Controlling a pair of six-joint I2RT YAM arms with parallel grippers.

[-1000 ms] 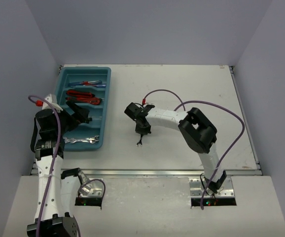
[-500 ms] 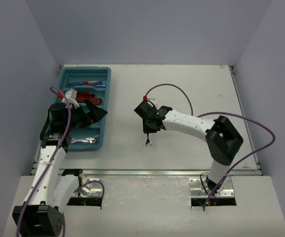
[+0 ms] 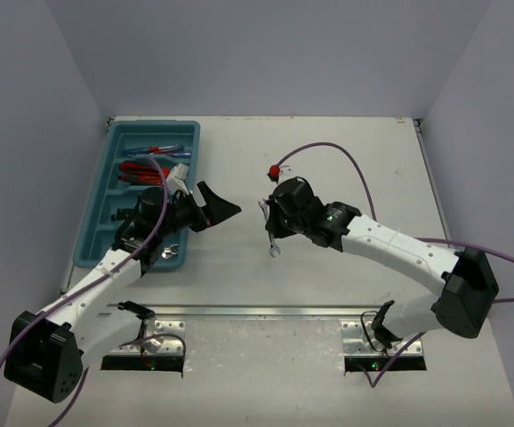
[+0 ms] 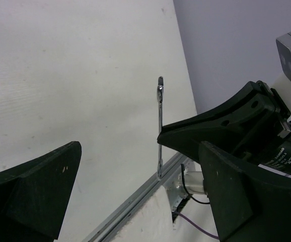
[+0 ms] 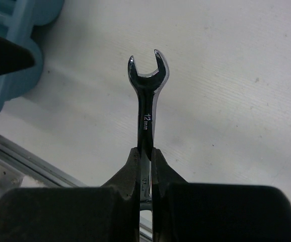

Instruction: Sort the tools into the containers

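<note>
Right wrist view: a silver wrench [image 5: 146, 96] is pinched between the right gripper's [image 5: 145, 153] jaws over the worktop [image 5: 236, 75]. The left gripper's [image 3: 220, 205] jaws are spread wide beside the teal tray [image 3: 150, 125].

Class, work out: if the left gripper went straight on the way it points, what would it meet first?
Probably the silver wrench clamped in the right gripper: it lies ahead of the open left gripper, though depth is unclear.
</note>
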